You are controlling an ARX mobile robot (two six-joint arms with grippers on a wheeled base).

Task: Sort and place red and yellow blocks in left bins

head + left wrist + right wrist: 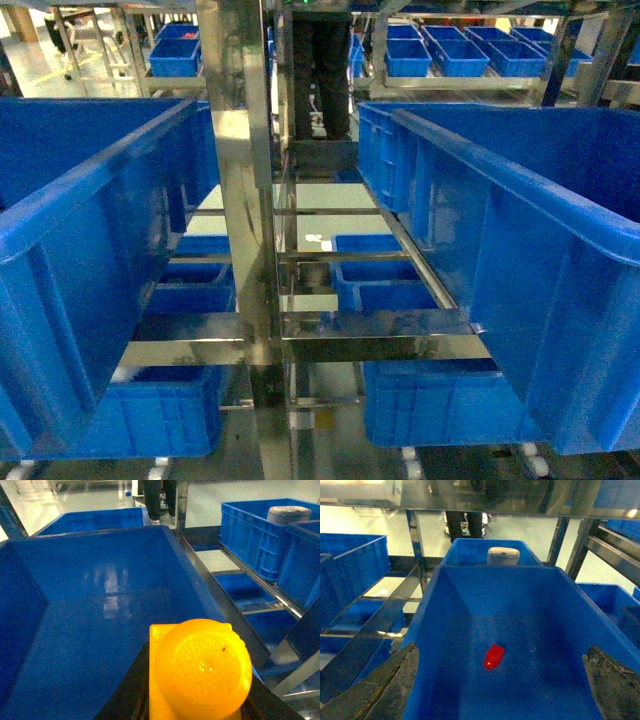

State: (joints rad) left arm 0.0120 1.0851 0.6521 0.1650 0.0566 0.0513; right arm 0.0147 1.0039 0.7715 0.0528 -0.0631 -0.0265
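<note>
While the left hand (pixel 200 700) grips the yellow block (pixel 200 670), the red block (pixel 493 657) lies below the spread right hand (pixel 500 700).

Above the left bin (pixel 90 630) the way down looks open; the steel upright (pixel 240 200) beside its inner rim blocks sideways passage toward the right bin (pixel 540 270).

Toy bricks: two. One orange-yellow brick (pixel 200 672) appears in the left wrist view; one red brick (pixel 493 657) lies inside a crate in the right wrist view.

Large blue crates in the foreground of the head view: two, a left crate (pixel 90 215) and a right crate (pixel 520 200). The smaller blue crates on lower and distant racks are too many and too hidden to count.
</note>
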